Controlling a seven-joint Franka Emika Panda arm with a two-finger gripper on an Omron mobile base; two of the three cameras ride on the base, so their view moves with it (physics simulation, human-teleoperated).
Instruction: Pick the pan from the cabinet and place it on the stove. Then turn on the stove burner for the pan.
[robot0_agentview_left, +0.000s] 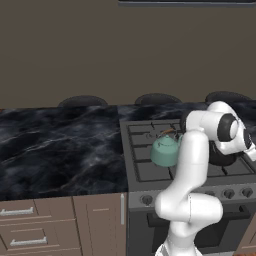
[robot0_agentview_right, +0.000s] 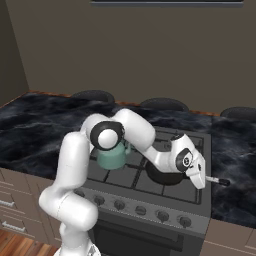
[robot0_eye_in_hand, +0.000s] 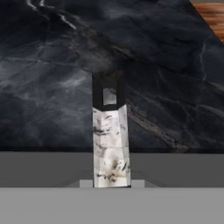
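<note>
Pan (robot0_agentview_right: 165, 176) sits on the stove (robot0_agentview_right: 195, 192), right of your teal kettle (robot0_agentview_right: 112, 156); gripper (robot0_agentview_right: 201, 180) clenched on its handle (robot0_agentview_right: 218, 181).

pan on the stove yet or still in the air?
On the stove: the pan rests on the front right grate, beside the kettle. Tool shut on its handle.

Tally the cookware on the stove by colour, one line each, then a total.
Teal: 1, the kettle
Black: 1, the pan
Total: 2, both on the stove
</note>
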